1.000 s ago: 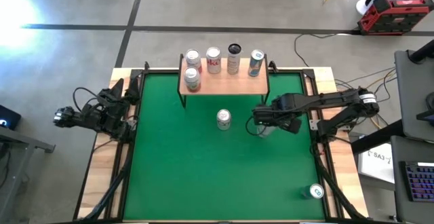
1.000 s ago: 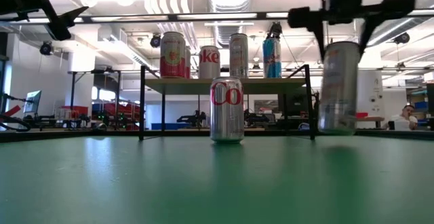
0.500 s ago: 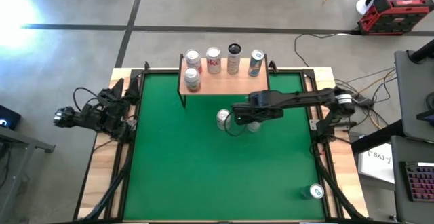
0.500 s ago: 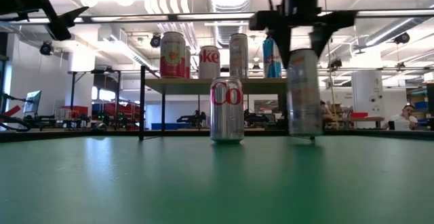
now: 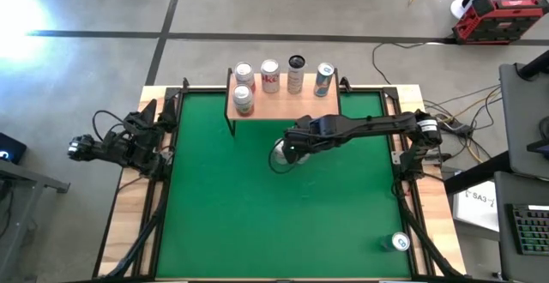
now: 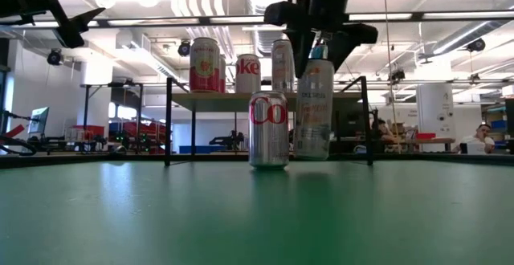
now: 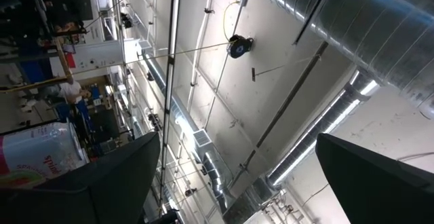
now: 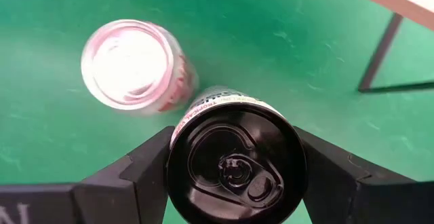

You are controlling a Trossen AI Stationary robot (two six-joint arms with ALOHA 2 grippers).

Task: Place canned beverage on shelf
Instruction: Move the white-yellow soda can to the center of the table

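— Green mat (image 5: 257,206) first: what stands on it?
— At its far edge the shelf (image 5: 283,105), wood on black legs, with five cans (image 5: 269,75) on top. A silver can (image 6: 268,128) stands on the mat in front of it.
— And the right gripper (image 8: 234,157)?
— Clamped on the top of a tall can (image 6: 313,109), black-lidded, upright, just beside the silver one and lifted just clear of the mat, below shelf height.
— Left gripper (image 5: 152,127)?
— Parked at the mat's left edge, fingers spread, holding nothing.
— Anything else?
— One more can (image 5: 400,242) near the mat's near right corner.
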